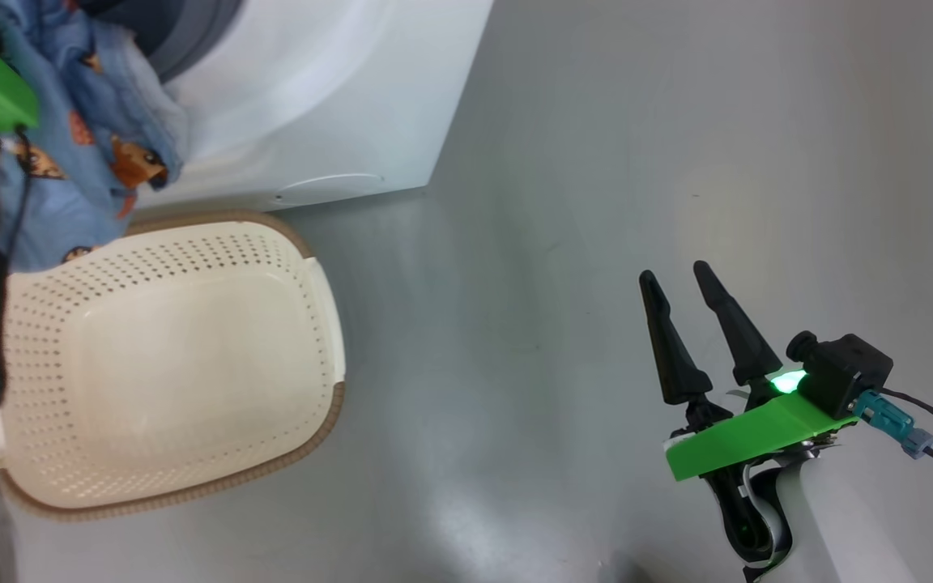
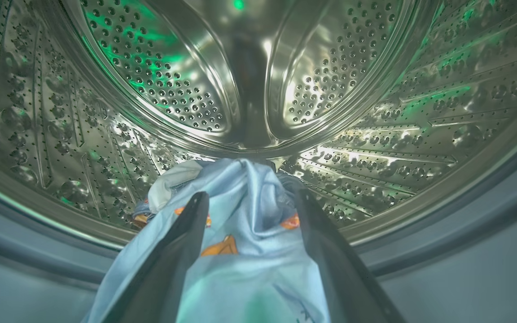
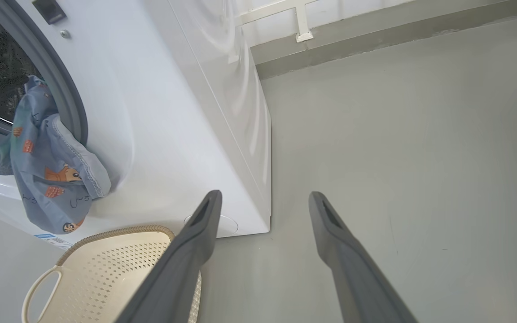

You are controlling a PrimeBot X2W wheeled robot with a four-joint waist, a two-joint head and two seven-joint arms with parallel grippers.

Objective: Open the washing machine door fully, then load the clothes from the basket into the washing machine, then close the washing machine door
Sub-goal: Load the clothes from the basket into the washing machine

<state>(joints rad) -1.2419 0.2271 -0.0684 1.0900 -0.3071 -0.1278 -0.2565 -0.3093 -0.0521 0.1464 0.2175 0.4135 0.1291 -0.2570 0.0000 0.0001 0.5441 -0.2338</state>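
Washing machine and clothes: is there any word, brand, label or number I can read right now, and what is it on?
On the sticker low on the washing machine front, just above the basket: blue and white, print too small to read.
On the clothes: cartoon figures and dark squiggles, nothing legible as words.
No other text can be read.

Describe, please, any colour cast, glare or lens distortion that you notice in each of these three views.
Left wrist view: a green cast and hard white glints on the steel drum, whose rim bows from the wide lens. Head view: the lamp behind the right gripper glows blown-out green, and the floor has a soft sheen. Right wrist view: even light, with pale reflections on the washing machine.
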